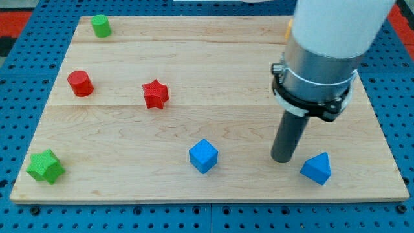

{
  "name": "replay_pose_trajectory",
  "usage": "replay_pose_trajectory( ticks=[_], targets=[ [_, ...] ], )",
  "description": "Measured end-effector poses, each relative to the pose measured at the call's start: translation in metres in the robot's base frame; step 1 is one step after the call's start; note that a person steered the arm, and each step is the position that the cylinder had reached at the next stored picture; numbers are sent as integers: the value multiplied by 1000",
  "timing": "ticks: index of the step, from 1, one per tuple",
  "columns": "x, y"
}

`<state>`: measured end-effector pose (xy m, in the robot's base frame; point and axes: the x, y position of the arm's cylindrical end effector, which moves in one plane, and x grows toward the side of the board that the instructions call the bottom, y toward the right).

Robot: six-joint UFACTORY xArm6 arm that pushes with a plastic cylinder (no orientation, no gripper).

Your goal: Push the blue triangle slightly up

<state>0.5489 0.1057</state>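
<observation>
The blue triangle [316, 168] lies near the board's bottom right corner. My tip [282, 158] rests on the board just to the triangle's left and slightly above it, with a small gap between them. A blue cube [203, 156] sits further left along the bottom, apart from the tip.
A red star [155, 94] and a red cylinder [81, 83] lie at the left middle. A green cylinder [100, 26] is at the top left and a green star [45, 166] at the bottom left. The wooden board [213, 65] sits on a blue pegboard. The arm's body hides the top right.
</observation>
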Motion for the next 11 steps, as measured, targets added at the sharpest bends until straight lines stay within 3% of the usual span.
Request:
replay_pose_trajectory(
  ticks=[3, 11],
  targets=[
    [47, 11],
    [36, 65]
  ],
)
